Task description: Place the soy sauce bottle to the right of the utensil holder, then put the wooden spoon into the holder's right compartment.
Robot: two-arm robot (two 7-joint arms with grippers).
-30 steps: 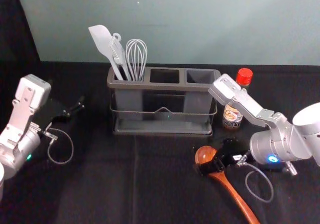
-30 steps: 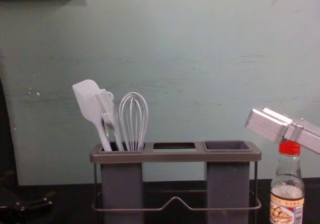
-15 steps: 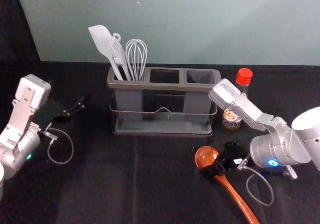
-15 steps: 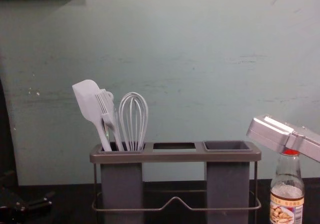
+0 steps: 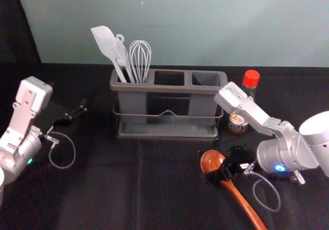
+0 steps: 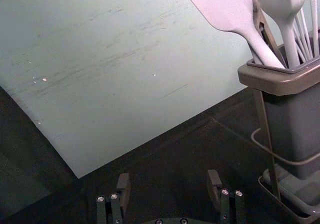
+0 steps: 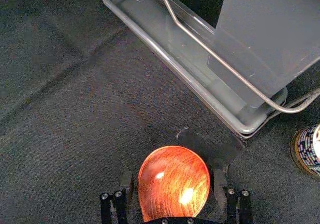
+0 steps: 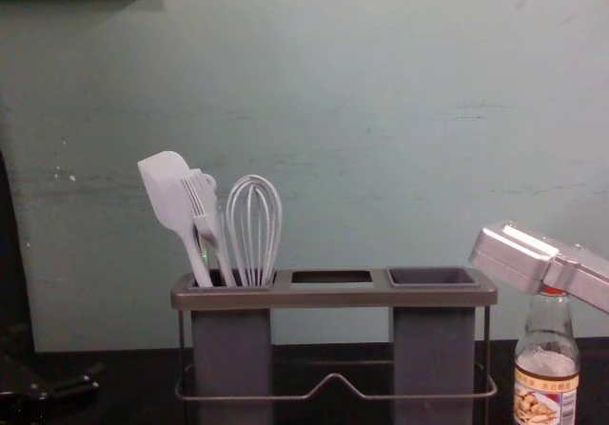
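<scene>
My right gripper (image 5: 220,173) is low over the wooden spoon (image 5: 239,198), which lies on the black cloth, bowl toward the holder. In the right wrist view, the open right gripper (image 7: 174,178) has its fingers on either side of the spoon's bowl (image 7: 174,184). The soy sauce bottle (image 5: 250,86) stands upright to the right of the utensil holder (image 5: 167,88), partly behind my right arm. The right compartment (image 8: 433,277) holds nothing visible. My left gripper (image 5: 77,112) is parked at the left; in its wrist view the left gripper (image 6: 169,178) is open.
A white spatula (image 5: 106,43), a brush (image 5: 121,55) and a whisk (image 5: 140,60) stand in the holder's left compartment. A pale green wall (image 5: 169,24) rises behind. My right forearm passes in front of the bottle.
The right arm has lowered slightly, its silver part now hiding most of the bottle's red cap in the chest view. The left arm, holder, bottle and spoon look unmoved.
</scene>
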